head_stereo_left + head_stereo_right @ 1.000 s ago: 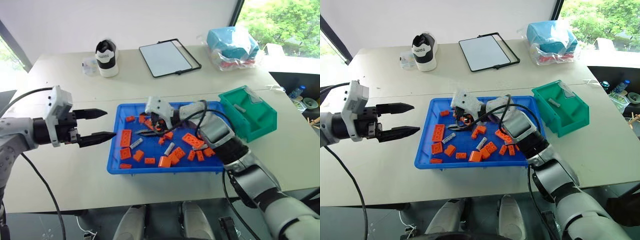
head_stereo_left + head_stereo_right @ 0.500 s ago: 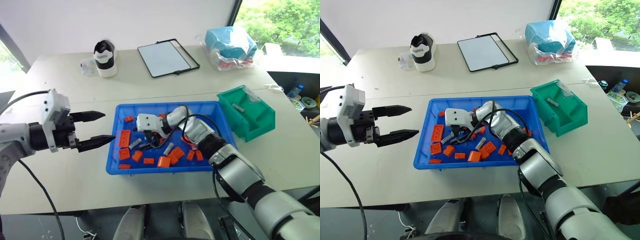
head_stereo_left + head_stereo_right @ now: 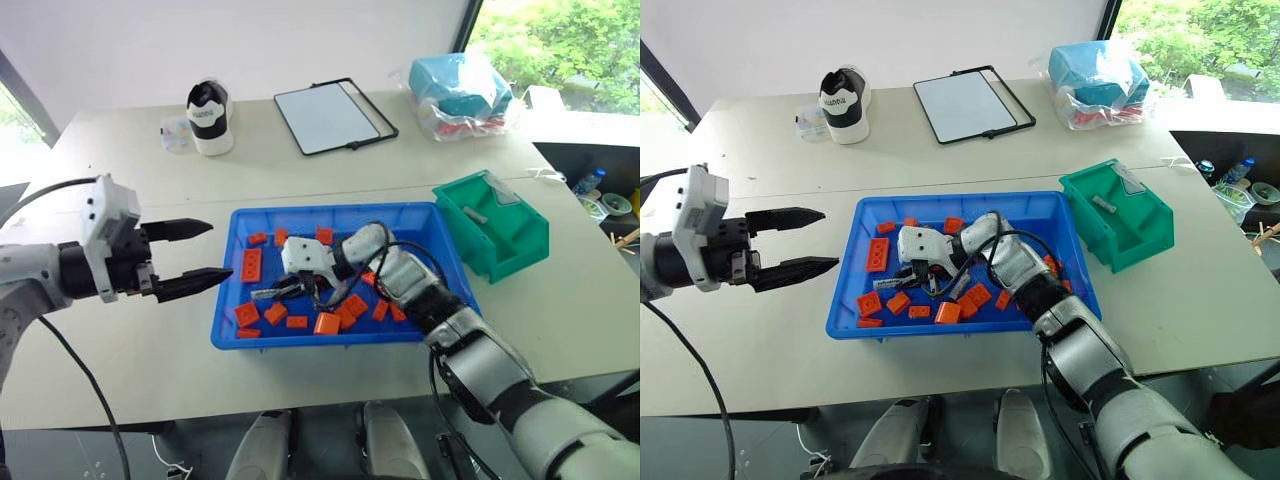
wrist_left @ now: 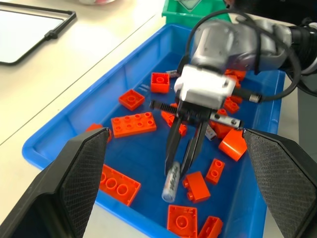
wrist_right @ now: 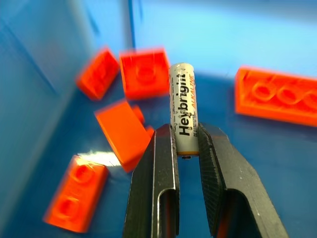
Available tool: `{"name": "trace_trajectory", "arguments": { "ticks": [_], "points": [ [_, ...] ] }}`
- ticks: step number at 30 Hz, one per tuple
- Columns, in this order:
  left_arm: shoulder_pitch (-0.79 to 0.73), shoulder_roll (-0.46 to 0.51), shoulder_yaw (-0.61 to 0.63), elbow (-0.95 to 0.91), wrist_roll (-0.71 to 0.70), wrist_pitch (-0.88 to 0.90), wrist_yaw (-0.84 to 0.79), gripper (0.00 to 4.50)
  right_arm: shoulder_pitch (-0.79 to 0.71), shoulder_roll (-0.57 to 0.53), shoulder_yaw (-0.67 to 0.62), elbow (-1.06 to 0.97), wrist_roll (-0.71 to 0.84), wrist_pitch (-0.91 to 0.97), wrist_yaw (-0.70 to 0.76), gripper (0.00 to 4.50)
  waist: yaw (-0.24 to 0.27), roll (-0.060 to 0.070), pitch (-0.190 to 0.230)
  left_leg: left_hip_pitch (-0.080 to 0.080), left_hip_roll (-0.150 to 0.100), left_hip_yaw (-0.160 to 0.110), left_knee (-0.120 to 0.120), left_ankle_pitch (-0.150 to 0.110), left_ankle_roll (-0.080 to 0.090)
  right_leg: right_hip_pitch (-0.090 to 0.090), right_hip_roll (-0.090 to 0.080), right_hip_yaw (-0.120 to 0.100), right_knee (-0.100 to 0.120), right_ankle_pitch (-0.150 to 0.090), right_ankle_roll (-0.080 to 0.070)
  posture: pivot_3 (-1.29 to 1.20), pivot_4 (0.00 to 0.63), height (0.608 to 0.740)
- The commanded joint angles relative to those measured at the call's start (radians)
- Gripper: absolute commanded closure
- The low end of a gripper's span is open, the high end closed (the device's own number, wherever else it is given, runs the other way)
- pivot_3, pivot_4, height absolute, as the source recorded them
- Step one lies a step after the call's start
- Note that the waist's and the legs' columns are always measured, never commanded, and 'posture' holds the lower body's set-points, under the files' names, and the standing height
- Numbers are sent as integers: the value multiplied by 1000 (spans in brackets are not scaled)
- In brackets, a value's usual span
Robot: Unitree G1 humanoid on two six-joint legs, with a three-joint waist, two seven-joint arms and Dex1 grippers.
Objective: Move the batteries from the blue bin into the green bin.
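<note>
Inside the blue bin (image 3: 440,225), toward its left half, your right gripper (image 5: 185,144) is clenched on a battery (image 5: 183,106), pinched at one end so the rest sticks out past the tips, low among the orange bricks (image 3: 251,264). The green bin (image 3: 500,235) sits just beside the blue bin's right rim, one battery already inside. Lift clear of that rim before swinging right. Your left gripper (image 3: 190,255) hangs spread wide off the blue bin's left edge, out of the way

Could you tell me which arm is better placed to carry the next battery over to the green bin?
Right: its gripper is shut on a silvery cylindrical battery inside the shallow blue plastic bin, nearer the teal-green bin.
</note>
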Motion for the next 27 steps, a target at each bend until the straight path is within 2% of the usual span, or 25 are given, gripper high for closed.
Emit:
{"name": "trace_trajectory", "arguments": {
  "ticks": [1, 4, 5, 7, 11, 16, 22, 27],
  "points": [
    [-41, -13, -31, 17, 11, -28, -11, 0, 81, -88, -151, -356, 50, 240, -111, 4434, 4, 0, 0, 0, 0, 0, 0, 0, 0, 0, 0, 0, 0, 0, 0, 0, 150, 731],
    [-68, -28, -65, 34, 20, -35, -20, 0, 165, -174, -318, -592, 70, 480, -231, 4434, 20, 0, 0, -1, 0, 0, 0, 0, 0, 0, 0, 0, 0, 0, 0, 0, 150, 731],
    [-79, -35, -79, 44, 25, -41, -24, 0, 194, -210, -401, -652, 72, 554, -271, 4434, 25, 0, 0, -1, 0, 0, 0, 0, 0, 0, -1, 0, 0, 0, 0, 0, 150, 731],
    [-91, -42, -94, 56, 33, -50, -30, 0, 227, -255, -488, -728, 84, 650, -325, 4434, 27, 0, 0, -1, 0, 0, 0, 0, 0, 0, -1, 0, -1, 0, 0, 0, 150, 731],
    [-149, -74, -152, 92, 54, -66, -44, 0, 301, -390, -712, -746, 39, 775, -454, 4434, 28, 0, 0, -1, 0, 2, 0, 0, 0, 0, -2, 0, -2, 0, 0, 0, 150, 731],
    [-206, -111, -201, 131, 78, -82, -57, 0, 355, -482, -776, -655, 10, 761, -560, 4434, 18, -1, 0, -1, 0, 4, 0, 0, 1, 0, -3, 0, -2, 0, 0, 0, 150, 731],
    [-224, -135, -212, 148, 89, -90, -64, 0, 344, -482, -756, -682, 66, 763, -587, 1413, 18, 0, 0, -1, 1, 4, 0, 0, 1, 0, -2, 0, -1, 0, 0, 0, 150, 731],
    [-209, -132, -204, 132, 86, -81, -70, 0, 297, -503, -720, -785, 250, 745, -439, 1413, 21, 0, 0, -2, 0, 4, 1, 0, 1, 0, -2, 0, -2, 0, 0, 0, 150, 731]
  ]
}}
